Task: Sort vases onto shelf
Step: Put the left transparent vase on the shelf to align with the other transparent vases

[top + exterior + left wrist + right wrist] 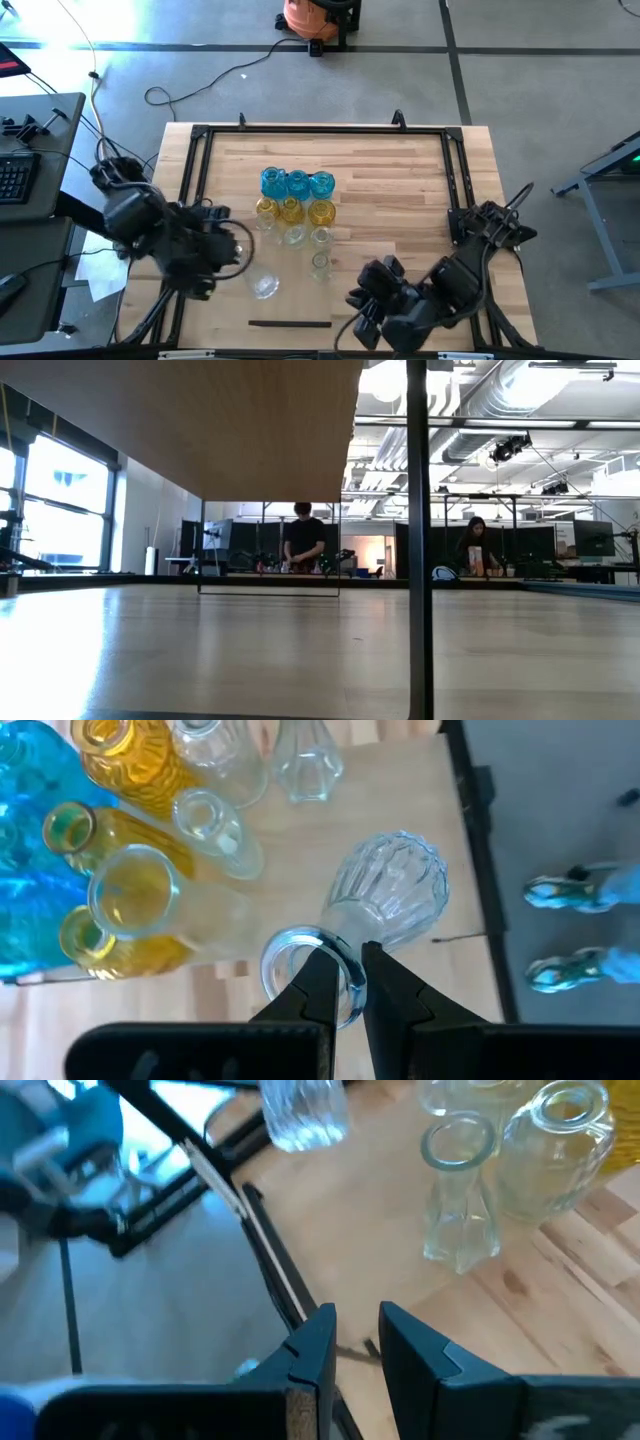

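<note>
1. Vases (296, 205) stand grouped at the middle of the surface (400, 190): we count three blue at the far row, three yellow next, then clear ones nearer the front edge.
2. We find the left pincer (349, 995) pinching the rim of a clear ribbed vase (388, 895); one finger sits inside the mouth, the other outside, pressed close together on the glass.
3. From above, this clear ribbed vase (264, 285) is seen left of the group and apart from it, towards the front of the surface, at the left pincer (235, 255).
4. We find the right pincer (357, 1345) holding nothing, its fingers slightly parted, hanging over the front edge of the surface.
5. A slender clear vase (458, 1195) stands ahead of the right pincer, not touching it.
6. From above, the right pincer (360, 300) is at the front right, well apart from the group.
7. A thin dark strip (290, 323) lies near the front edge.
</note>
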